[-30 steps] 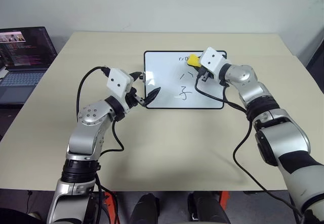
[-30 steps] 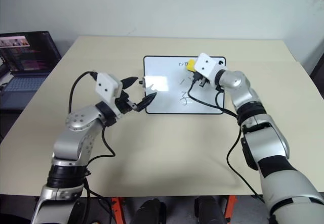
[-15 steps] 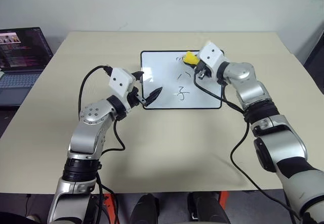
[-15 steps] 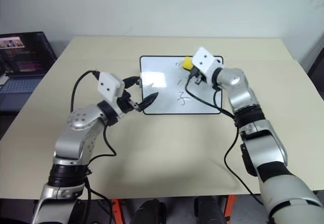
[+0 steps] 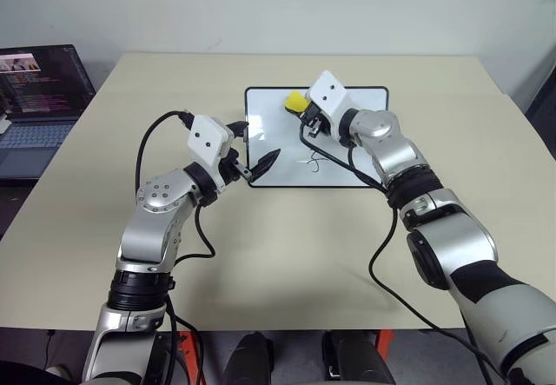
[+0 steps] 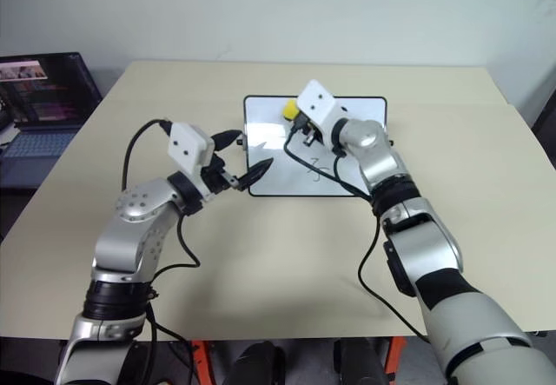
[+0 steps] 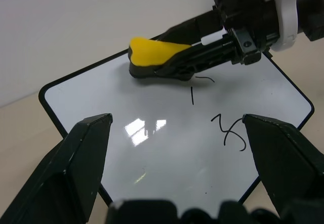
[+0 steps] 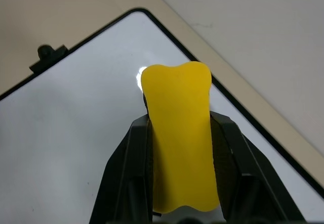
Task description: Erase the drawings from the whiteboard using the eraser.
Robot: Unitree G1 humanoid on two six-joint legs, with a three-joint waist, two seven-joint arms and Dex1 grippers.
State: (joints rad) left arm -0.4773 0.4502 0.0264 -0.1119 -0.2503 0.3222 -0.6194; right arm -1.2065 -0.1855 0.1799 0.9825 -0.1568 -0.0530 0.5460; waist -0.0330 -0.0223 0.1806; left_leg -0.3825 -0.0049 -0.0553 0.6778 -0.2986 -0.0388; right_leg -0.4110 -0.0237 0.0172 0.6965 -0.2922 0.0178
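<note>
Firmly pinched in the right gripper [image 8: 182,183], the waisted yellow eraser [image 8: 179,133] seemingly touches the glossy whiteboard [image 7: 167,148]; left jaws gape empty.

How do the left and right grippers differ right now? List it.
1. The right gripper is shut on the yellow eraser; the left gripper is open and empty.
2. The right gripper is over the whiteboard; the left gripper sits at the whiteboard's near left corner.
Both have black fingers.
</note>
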